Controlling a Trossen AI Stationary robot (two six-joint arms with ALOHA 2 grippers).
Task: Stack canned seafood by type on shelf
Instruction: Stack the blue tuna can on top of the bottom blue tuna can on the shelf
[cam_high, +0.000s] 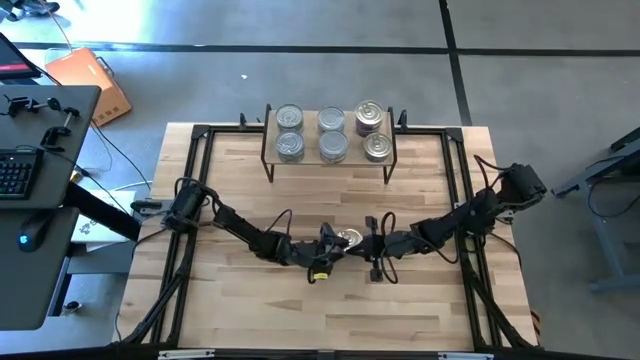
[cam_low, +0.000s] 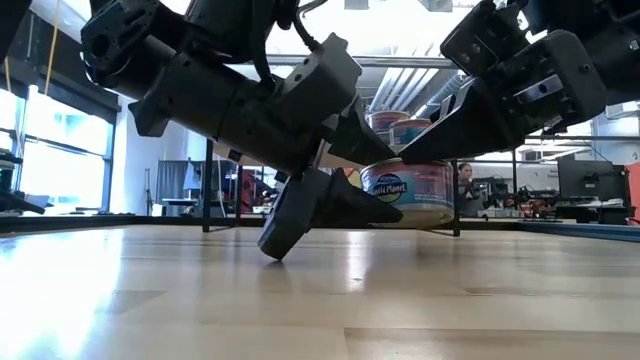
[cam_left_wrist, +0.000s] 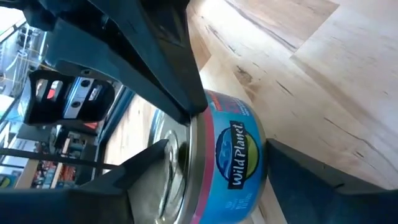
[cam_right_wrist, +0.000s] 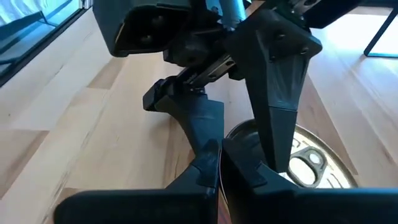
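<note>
One can of seafood (cam_high: 349, 238) with a blue "Wild Planet" label (cam_left_wrist: 239, 155) is held above the table's middle. My left gripper (cam_high: 333, 245) comes at it from the table's left. It holds the can between its fingers. My right gripper (cam_high: 368, 243) comes from the table's right, shut, with its tips at the can's lid (cam_right_wrist: 305, 165). At the table's far edge the shelf (cam_high: 311, 135) carries several more cans, which stand on its board. My left gripper has one finger (cam_left_wrist: 168, 68) against the can's top rim (cam_left_wrist: 194, 115). The other finger (cam_left_wrist: 317, 180) is under the can's bottom. The fingers slant down from the table's left. My right gripper's shut fingertips (cam_right_wrist: 214, 165) rest on the can's lid near its rim (cam_right_wrist: 239, 140), slanting down from the table's right. The can is held off the table.
Black frame rails (cam_high: 200, 135) run along the table's left, right and far edges. Cables trail from both arms. A desk with a keyboard (cam_high: 15, 170) stands beyond the table's left edge. Bare wood lies between the can and the shelf and toward the near edge.
</note>
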